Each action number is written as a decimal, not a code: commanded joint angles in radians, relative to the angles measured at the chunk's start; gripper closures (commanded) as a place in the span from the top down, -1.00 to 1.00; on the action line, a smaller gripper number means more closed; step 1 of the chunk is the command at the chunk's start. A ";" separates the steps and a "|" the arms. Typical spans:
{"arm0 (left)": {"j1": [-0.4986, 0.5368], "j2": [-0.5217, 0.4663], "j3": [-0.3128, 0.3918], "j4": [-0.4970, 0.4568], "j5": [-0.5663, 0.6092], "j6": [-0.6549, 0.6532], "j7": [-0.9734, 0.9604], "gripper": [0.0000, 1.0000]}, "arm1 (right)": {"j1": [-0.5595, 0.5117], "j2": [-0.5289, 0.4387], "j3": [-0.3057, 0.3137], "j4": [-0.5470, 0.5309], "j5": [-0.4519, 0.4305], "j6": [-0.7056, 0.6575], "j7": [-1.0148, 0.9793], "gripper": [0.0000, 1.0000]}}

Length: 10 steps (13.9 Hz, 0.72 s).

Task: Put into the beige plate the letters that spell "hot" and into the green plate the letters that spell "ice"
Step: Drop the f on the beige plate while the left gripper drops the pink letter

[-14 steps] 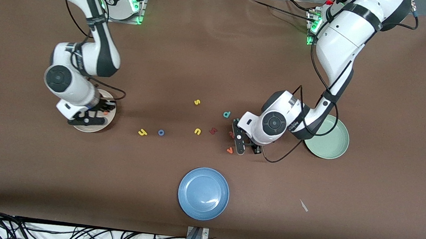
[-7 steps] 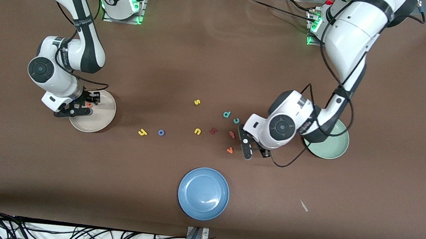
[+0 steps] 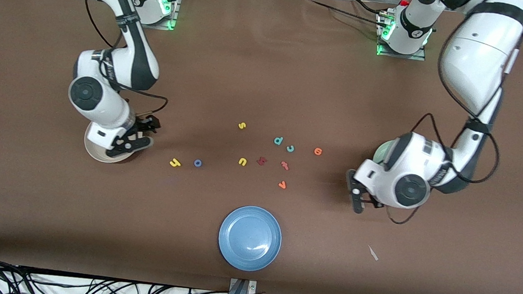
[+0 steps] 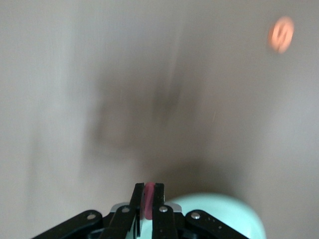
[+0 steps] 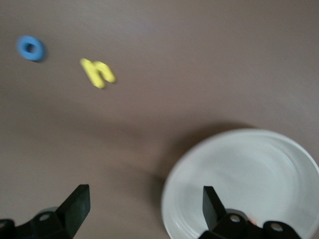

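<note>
The left tool [image 3: 357, 199] hangs near the green plate [image 3: 382, 151] at the left arm's end of the worktop, clenched on a small dark red piece [image 4: 149, 196], which I judge to be the "i". To do this step well, I think it should go fully above the plate, come low, and only then let go, because so light a letter can bounce out.

The right tool [image 3: 135, 136] is over the beige plate [image 3: 93, 151] toward the right arm's end, with its fingers released and nothing between them. A small orange bit shows at the plate's rim in the right wrist view; probably the "t", but I cannot read it.

The yellow "h" [image 3: 174, 162] and the blue "o" [image 3: 198, 163] lie near the middle of the worktop. The teal "c" [image 3: 290, 148] and the orange "e" [image 3: 317, 151] also wait there.

Both plates are mostly covered by the arms in the front view. The left wrist view is smeared.
</note>
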 commanded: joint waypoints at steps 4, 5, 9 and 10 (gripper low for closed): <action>0.129 -0.120 -0.023 -0.178 0.014 -0.001 0.126 -1.00 | -0.009 0.174 0.041 0.187 0.007 -0.011 -0.208 1.00; 0.133 -0.132 -0.023 -0.232 0.014 0.016 0.126 -1.00 | -0.010 0.186 0.041 0.199 0.006 -0.005 -0.225 1.00; 0.154 -0.258 -0.043 -0.418 0.010 0.126 0.109 0.99 | -0.013 0.232 0.069 0.205 0.009 0.104 -0.239 1.00; 0.156 -0.273 -0.051 -0.415 0.008 0.120 0.108 1.00 | -0.017 0.247 0.079 0.205 0.009 0.138 -0.239 1.00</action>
